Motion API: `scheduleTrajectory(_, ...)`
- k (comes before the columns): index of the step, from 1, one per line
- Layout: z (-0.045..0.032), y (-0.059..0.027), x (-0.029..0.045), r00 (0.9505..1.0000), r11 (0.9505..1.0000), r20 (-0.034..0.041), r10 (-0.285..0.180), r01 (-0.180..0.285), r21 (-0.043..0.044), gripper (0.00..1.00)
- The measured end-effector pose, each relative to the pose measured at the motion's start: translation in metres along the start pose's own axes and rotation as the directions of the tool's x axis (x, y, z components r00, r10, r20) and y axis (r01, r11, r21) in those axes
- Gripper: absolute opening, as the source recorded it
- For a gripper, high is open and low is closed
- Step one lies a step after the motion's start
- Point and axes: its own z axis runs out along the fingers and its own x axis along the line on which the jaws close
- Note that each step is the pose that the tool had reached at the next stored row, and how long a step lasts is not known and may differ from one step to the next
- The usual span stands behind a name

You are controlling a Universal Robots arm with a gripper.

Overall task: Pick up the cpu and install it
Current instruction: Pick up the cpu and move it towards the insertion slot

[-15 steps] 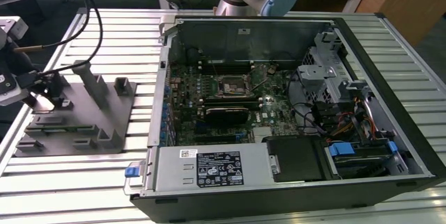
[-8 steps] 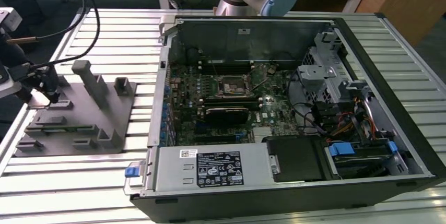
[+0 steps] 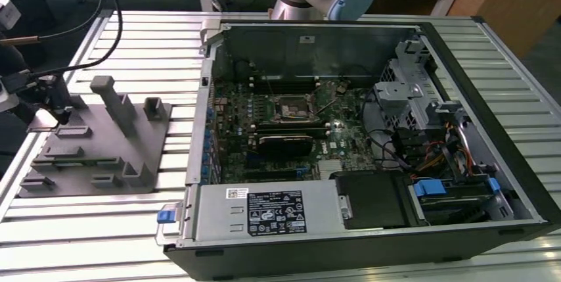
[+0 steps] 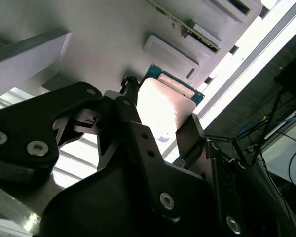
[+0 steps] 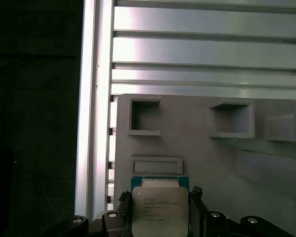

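Fingers (image 4: 190,136) are closed against opposite edges of the cpu (image 5: 160,210).
The cpu is held clear of the grey fixture block (image 5: 212,163) on the slatted counter (image 5: 212,49).

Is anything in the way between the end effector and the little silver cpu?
Nothing visible. In the first wrist view the end effector sits right around the cpu, which is held clear of the grey holder, with nothing between them.

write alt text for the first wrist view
A silver-topped cpu is held clear of a grey plastic holder, with the black gripper straddling it. The holder has square recesses and sits on a ribbed metal table.
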Motion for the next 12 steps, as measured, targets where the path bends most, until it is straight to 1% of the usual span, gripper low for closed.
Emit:
scheduleTrajectory(4,-0.0089,0.0005,-0.0002,1.0000,1.0000,0.0012,0.000,0.000,0.0000,0.55)
scheduleTrajectory(12,-0.0223,0.0013,-0.0006,1.0000,1.0000,0.0034,0.000,0.000,0.0000,0.55)
